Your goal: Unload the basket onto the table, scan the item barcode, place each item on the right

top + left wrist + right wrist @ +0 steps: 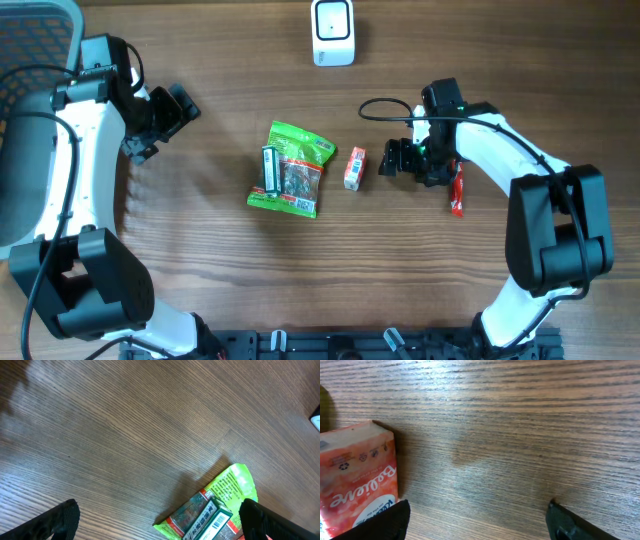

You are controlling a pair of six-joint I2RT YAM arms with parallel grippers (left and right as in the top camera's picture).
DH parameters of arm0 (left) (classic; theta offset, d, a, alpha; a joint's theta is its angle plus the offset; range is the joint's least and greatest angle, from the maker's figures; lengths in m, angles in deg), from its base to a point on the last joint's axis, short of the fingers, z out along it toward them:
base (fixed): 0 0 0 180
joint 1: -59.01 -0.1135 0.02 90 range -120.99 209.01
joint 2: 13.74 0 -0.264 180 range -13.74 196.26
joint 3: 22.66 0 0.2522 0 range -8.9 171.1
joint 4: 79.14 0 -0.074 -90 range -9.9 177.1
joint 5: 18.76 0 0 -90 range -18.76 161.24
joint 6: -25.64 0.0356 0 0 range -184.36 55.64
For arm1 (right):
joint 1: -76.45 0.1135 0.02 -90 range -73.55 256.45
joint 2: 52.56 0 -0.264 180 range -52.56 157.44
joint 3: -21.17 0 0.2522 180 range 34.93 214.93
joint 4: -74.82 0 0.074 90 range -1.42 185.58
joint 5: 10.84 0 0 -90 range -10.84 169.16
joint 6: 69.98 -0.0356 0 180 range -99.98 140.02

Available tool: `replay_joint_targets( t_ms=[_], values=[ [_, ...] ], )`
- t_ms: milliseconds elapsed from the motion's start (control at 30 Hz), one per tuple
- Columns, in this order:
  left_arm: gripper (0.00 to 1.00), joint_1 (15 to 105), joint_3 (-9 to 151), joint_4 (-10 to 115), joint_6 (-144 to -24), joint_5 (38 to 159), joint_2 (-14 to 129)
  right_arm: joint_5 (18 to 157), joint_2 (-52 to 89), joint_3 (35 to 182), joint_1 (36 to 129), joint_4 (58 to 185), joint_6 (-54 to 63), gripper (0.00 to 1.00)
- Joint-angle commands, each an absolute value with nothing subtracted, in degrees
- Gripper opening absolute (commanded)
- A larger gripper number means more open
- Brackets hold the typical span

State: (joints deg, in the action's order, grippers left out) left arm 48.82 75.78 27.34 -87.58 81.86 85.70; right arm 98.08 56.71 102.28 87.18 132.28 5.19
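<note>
Your right hand [392, 158] has its fingers [380, 522] wide apart over bare wood, with nothing between them. The small orange-and-white tissue pack [354, 168] lies flat on the brown wood-grain surface [200, 250], just beside that hand toward the middle. In the right wrist view the pack [357, 480] sits outside the gap, next to one finger; you cannot tell whether they touch. The white box-shaped barcode scanner [333, 32] stands at the far edge, well apart from the pack. Your left hand [178, 108] is also spread open and empty, hanging over the left side. A green printed plastic snack bag [290, 170] lies near the pack, on its left, with a barcode label [217, 522] facing up. A thin red packet [457, 192] lies partly under the right arm.
</note>
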Motion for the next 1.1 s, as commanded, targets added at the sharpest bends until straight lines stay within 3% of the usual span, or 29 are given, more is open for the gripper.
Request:
replay_joint_targets(
  t_ms=[0, 233, 300, 400, 633, 833, 1067],
  values=[
    [1.0, 48.7, 75.5, 27.3, -87.1, 82.3, 86.2, 93.3, 58.2, 100.9, 86.9, 132.1, 6.4, 0.91],
    [1.0, 48.7, 75.5, 27.3, -87.1, 82.3, 86.2, 93.3, 58.2, 100.9, 86.9, 131.8, 6.4, 0.9],
    [1.0, 48.7, 75.5, 27.3, -87.1, 82.3, 86.2, 93.3, 58.2, 100.9, 86.9, 132.5, 6.5, 0.66],
    [1.0, 48.7, 75.5, 27.3, -87.1, 82.3, 86.2, 93.2, 57.4, 101.3, 86.9, 132.4, 7.2, 0.64],
    [1.0, 48.7, 75.5, 27.3, -87.1, 82.3, 86.2, 86.3, 48.7, 106.8, 86.8, 140.0, 11.4, 0.66],
    [1.0, 48.7, 75.5, 27.3, -87.1, 82.3, 86.2, 86.8, 42.7, 111.0, 80.7, 144.2, 7.3, 0.9],
    [1.0, 48.7, 75.5, 27.3, -87.1, 82.3, 86.2, 86.8, 42.7, 111.0, 75.6, 144.9, 4.6, 0.97]
  ],
)
